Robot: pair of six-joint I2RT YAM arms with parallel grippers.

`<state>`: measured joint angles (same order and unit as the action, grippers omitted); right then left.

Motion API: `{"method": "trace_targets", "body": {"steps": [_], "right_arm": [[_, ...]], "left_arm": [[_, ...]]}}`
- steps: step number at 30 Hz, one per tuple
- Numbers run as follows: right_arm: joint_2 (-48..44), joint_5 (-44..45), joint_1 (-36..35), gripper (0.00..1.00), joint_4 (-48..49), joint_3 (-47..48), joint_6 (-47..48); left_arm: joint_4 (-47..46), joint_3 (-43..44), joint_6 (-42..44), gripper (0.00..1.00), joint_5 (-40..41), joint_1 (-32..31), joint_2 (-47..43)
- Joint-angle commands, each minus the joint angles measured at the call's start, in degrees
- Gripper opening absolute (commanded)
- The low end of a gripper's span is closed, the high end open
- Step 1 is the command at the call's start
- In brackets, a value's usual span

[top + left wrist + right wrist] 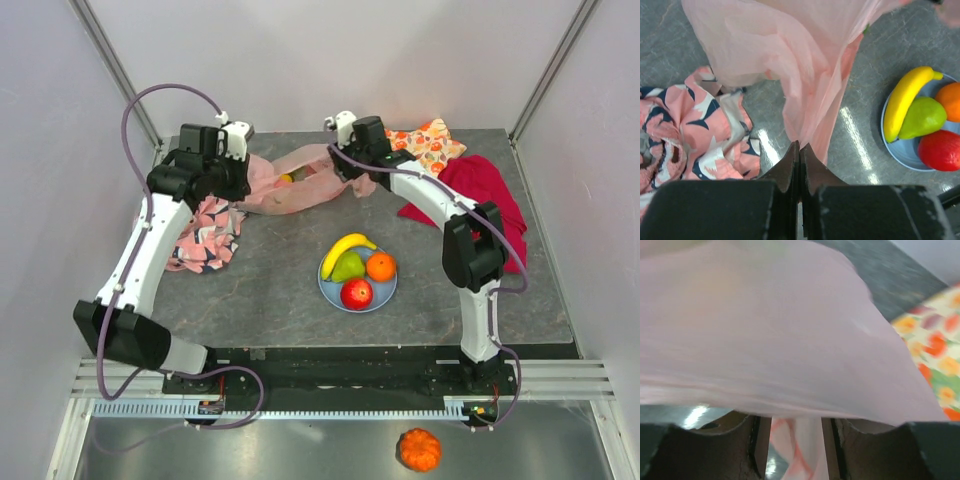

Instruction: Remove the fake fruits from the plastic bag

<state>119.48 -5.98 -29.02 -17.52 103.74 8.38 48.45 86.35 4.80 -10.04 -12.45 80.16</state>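
The pink plastic bag [300,186] hangs stretched between both grippers at the back of the table. My left gripper [799,147] is shut on a bunched end of the plastic bag [790,65]. My right gripper [796,425] is at the other end. Its jaws stand apart with a strip of the plastic bag [765,325] between them, and the film hides their tips. A yellowish fruit [287,179] shows through the film. On the blue plate [390,293] lie a banana [347,245], a green pear [348,268], an orange [380,266] and a red apple [357,293].
A pink-and-black patterned cloth [205,240] lies under the left arm. A fruit-print cloth [432,146] and a red cloth [485,195] lie at the back right. A small orange pumpkin [419,449] sits below the table's front edge.
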Motion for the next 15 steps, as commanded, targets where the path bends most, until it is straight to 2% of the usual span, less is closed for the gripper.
{"method": "trace_targets", "body": {"steps": [1,3,4,6,7,9,10,13,15], "right_arm": [[1.4,8.8,4.6,0.5,-0.4,1.0,1.5],[0.8,9.5,6.4,0.5,-0.4,1.5,2.2],[0.4,10.2,6.9,0.5,-0.1,1.7,2.6],[-0.7,12.5,8.2,0.5,0.7,1.5,4.0],[-0.9,14.0,8.8,0.5,1.2,1.5,4.3],[-2.3,14.5,10.4,0.5,1.2,0.7,5.3],[-3.3,14.9,10.7,0.5,1.2,-0.2,5.9],[-8.8,12.1,11.3,0.51,0.4,-5.9,7.1],[-15.0,6.0,11.3,0.52,-2.5,-10.6,6.4]], "left_arm": [[-5.5,8.5,3.8,0.02,-0.8,0.2,7.1],[-6.3,14.7,3.3,0.02,-2.3,0.1,14.4],[-6.4,22.6,2.9,0.02,-2.9,0.0,17.1],[-6.1,31.0,2.0,0.02,-5.2,-0.5,23.0],[-5.6,39.7,2.0,0.02,-6.6,-1.3,28.6],[-4.2,47.9,3.0,0.02,-8.6,-2.7,33.2],[-3.8,54.7,3.7,0.02,-9.3,-4.1,37.0],[-3.8,59.1,5.2,0.02,-15.7,-6.8,38.4],[-3.4,55.3,3.4,0.02,-17.8,-8.0,36.2]]}}
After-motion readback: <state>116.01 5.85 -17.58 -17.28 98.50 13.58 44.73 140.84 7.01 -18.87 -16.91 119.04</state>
